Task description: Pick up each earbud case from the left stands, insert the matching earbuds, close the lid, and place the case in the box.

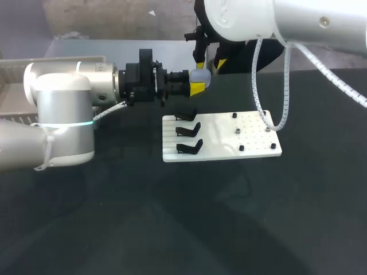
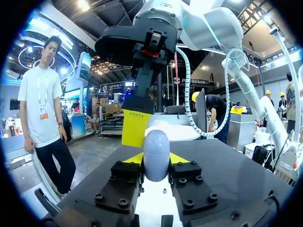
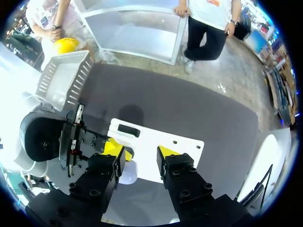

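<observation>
Dark table [image 1: 172,229]; white board [image 1: 218,137] lying on it

Pale blue case [image 1: 200,76], white board [image 1: 221,134], 3 black stands [image 1: 189,130], table [image 1: 172,217] seemingly dark green

You are looking at a tight spot: the right gripper [image 1: 209,64] is hanging just above the earbud case [image 1: 202,75], which the left gripper [image 1: 198,83] is clamping. Three black stands [image 1: 189,130] are crowding the white board [image 1: 255,143]'s left side, while bare tabletop [image 1: 229,217] is spreading wide in front of it.

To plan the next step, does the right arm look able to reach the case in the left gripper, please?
Probably yes: the open right gripper hangs right by the case, which the left gripper holds above the table; nothing lies between.
</observation>
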Tool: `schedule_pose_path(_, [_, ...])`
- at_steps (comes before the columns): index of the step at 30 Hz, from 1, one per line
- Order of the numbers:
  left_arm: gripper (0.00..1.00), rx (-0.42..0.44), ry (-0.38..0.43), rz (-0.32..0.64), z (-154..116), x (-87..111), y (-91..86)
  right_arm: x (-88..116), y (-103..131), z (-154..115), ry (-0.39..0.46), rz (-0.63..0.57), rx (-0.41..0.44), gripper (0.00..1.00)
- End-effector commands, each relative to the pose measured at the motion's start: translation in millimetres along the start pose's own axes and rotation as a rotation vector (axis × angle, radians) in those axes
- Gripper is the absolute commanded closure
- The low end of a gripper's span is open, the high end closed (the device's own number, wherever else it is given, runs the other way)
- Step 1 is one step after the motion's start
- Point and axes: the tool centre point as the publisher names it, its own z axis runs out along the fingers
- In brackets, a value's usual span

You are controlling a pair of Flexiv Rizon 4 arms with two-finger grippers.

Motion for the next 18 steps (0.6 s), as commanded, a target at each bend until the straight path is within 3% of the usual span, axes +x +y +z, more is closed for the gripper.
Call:
schedule_pose_path(1, [1.0,-0.007,-0.003,0.003,0.2,0.5,-1.8,13.7,0.3,-1.2,-0.049,0.014,0.002,0.56])
schedule_pose_path(8, [1.0,-0.008,-0.005,0.01,-2.9,-0.7,-1.6,10.3,-14.1,-31.8,-0.183,0.115,-0.038,0.52])
schedule_pose_path(13, [1.0,-0.07,-0.006,0.06,-37.8,-12.0,5.6,19.2,-32.3,-54.4,-0.303,0.209,-0.086,0.0])
schedule_pose_path(18, [1.0,-0.16,0.055,0.129,-97.6,-27.9,23.9,38.7,-42.0,-59.0,-0.371,0.274,-0.102,0.0])
